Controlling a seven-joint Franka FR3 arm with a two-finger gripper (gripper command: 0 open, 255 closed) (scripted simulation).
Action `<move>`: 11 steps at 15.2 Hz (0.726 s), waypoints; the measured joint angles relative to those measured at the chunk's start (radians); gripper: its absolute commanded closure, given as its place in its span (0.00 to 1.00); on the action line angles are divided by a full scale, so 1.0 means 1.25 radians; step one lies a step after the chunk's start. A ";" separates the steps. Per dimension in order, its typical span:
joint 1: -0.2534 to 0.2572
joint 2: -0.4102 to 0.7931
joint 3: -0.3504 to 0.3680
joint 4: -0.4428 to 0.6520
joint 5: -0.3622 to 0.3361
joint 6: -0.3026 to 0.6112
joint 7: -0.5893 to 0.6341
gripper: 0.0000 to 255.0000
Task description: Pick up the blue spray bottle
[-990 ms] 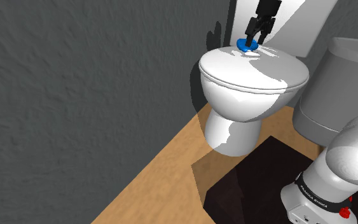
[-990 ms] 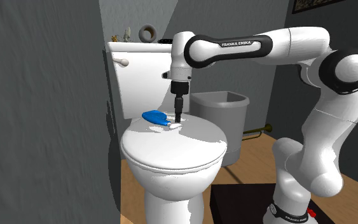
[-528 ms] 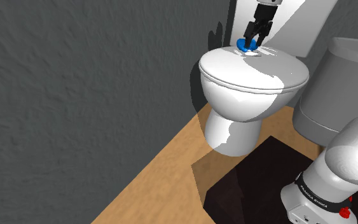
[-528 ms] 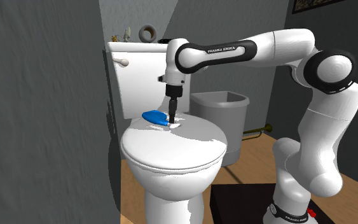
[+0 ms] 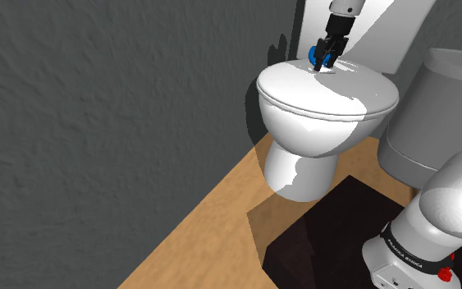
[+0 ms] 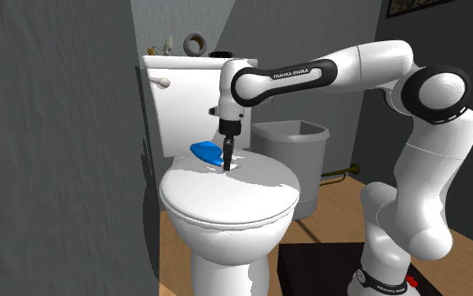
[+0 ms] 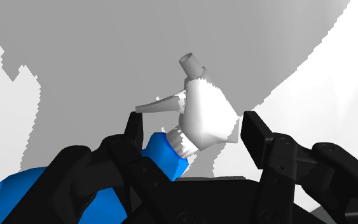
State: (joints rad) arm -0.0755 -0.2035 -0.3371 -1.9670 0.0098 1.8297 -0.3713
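The arm (image 6: pixel 356 63) is glossy white, built of rounded tubular links with dark grey joints (image 6: pixel 432 92) between them. White lettering (image 6: pixel 291 72) reading "FRANKA EMIKA" runs along the dark band on the long upper link. The claw (image 6: pixel 228 164) is all black, with two blocky, angular fingers (image 7: pixel 260 137) under a slim dark wrist. Farthest from the claw, the white base (image 5: pixel 413 238) carries a dark ring, more small lettering and a red mark (image 5: pixel 445 274).

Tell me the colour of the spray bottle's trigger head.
White trigger head, on a blue body; clearest in the wrist view.
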 measured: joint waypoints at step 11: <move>0.001 0.004 0.000 0.038 0.001 -0.034 0.001 1.00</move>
State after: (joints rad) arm -0.0747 -0.1982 -0.3371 -1.9196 0.0114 1.7874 -0.3705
